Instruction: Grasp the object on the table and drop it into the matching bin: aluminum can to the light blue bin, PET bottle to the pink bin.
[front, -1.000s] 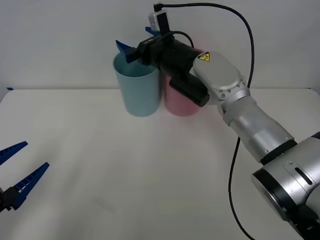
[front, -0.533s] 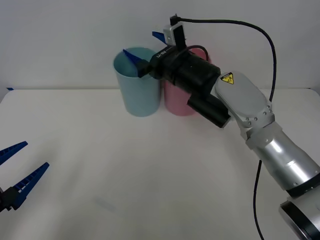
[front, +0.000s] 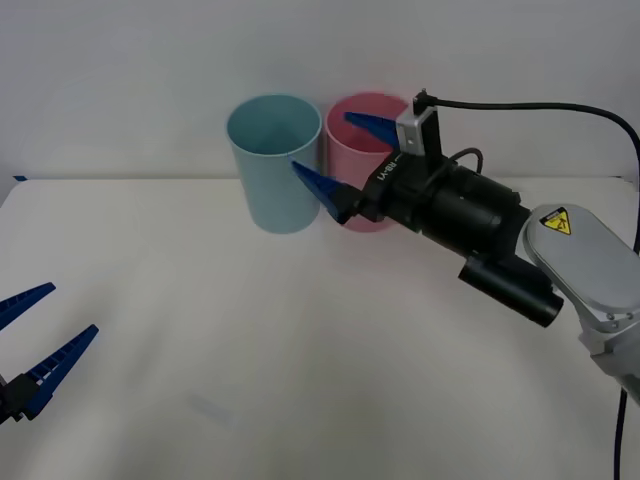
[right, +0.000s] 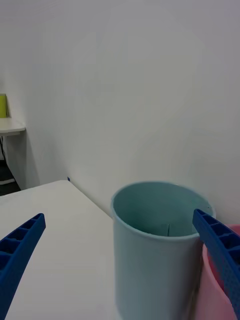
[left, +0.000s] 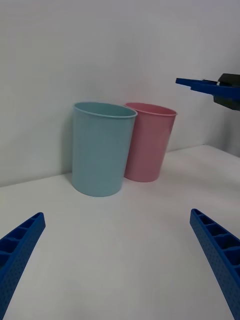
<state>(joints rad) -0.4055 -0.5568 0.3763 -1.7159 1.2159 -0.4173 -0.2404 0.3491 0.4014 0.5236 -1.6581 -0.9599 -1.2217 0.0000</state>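
The light blue bin and the pink bin stand side by side at the back of the white table. My right gripper hangs open and holds nothing, just in front of the pink bin's rim, with one fingertip close to the light blue bin's side. In the right wrist view the right gripper frames the light blue bin, with the pink bin beside it. The aluminum can is out of view. My left gripper rests open at the table's near left.
A plain white wall rises behind the bins. The left wrist view takes in the light blue bin, the pink bin and a finger of the right gripper above them. A black cable arcs over the right arm.
My right arm has drawn back from above the light blue bin, moving right until it sits in front of the pink bin, open throughout. The left arm has stayed still.
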